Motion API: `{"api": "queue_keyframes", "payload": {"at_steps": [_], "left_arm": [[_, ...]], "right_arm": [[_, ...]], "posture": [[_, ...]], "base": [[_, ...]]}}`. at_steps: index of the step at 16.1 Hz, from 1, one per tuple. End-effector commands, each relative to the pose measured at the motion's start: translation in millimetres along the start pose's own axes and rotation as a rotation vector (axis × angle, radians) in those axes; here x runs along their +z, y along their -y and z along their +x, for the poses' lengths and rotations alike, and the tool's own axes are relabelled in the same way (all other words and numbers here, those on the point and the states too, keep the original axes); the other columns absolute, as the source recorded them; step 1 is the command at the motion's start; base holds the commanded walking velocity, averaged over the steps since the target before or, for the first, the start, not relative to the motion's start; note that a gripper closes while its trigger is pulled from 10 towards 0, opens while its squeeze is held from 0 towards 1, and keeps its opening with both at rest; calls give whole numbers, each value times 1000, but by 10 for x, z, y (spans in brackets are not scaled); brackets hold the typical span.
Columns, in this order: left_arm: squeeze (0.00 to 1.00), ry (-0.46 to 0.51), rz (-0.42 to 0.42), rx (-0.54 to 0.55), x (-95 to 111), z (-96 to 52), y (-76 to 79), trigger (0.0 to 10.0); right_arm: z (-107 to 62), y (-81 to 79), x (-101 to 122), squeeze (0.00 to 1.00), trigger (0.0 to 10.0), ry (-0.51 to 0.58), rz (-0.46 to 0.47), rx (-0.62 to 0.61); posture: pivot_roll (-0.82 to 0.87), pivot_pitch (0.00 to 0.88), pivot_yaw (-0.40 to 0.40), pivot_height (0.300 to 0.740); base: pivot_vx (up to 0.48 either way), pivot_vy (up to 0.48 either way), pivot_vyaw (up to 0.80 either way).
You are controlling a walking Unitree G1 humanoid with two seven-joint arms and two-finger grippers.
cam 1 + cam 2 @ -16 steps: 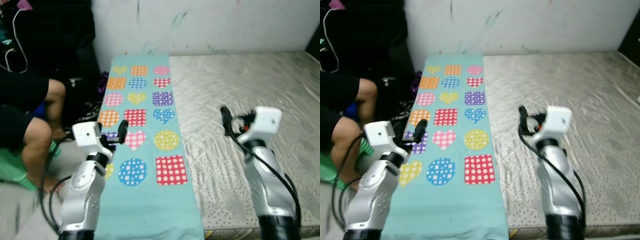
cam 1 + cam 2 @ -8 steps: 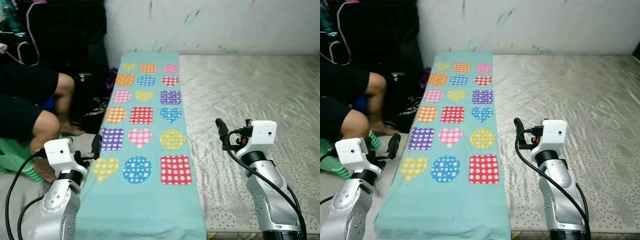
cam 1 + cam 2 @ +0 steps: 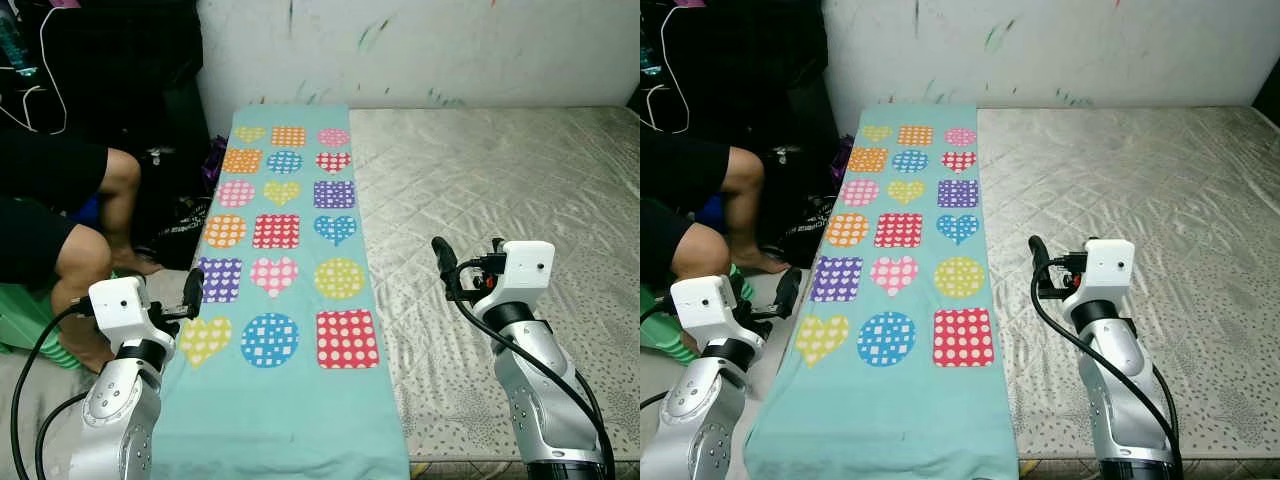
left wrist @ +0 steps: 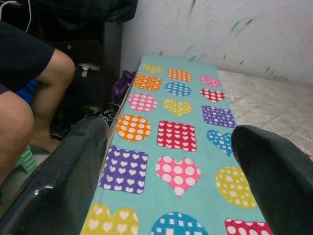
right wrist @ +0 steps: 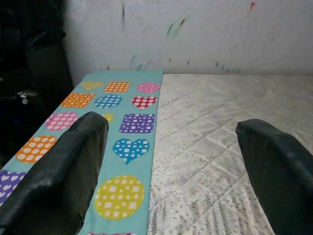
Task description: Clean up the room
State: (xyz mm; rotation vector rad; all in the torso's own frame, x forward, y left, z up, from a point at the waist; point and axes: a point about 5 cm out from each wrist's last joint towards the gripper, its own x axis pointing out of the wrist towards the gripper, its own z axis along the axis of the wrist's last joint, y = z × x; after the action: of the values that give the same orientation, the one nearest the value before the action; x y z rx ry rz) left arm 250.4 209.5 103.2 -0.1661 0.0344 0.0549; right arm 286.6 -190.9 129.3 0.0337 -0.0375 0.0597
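Both grippers (image 4: 166,161) (image 5: 171,166) stayed open over blanket (image 3: 290,260) and mattress.

patterned sheet (image 3: 290,300) lying on mattress (image 3: 500,190)

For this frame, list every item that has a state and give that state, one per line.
Patterned teal blanket: folded into a long strip, lying flat along the left edge of the mattress.
Mattress: bare, quilted surface uncovered.
Left hand: open, holding nothing, raised over the blanket's left edge.
Right hand: open, holding nothing, raised above the mattress.
Person: seated beside the mattress, knees bent.
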Motion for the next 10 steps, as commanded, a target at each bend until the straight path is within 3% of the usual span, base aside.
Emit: {"api": "queue_keyframes", "payload": {"at_steps": [1,8,10], "left_arm": [[0,14,7,7,40,-2,-18,10000],[0,15,9,5,42,-3,-11,10000],[0,14,-5,-33,60,23,98,10000]], "right_arm": [[-1,-8,29,0,10000,14,-8,8],[-4,-11,26,0,10000,13,-9,12],[-8,-30,5,0,10000,3,0,21]], "posture": [[-187,0,45,740],[-187,0,45,740],[-191,0,50,740]], "base": [[0,0,0],[0,0,0],[-272,0,0]]}}
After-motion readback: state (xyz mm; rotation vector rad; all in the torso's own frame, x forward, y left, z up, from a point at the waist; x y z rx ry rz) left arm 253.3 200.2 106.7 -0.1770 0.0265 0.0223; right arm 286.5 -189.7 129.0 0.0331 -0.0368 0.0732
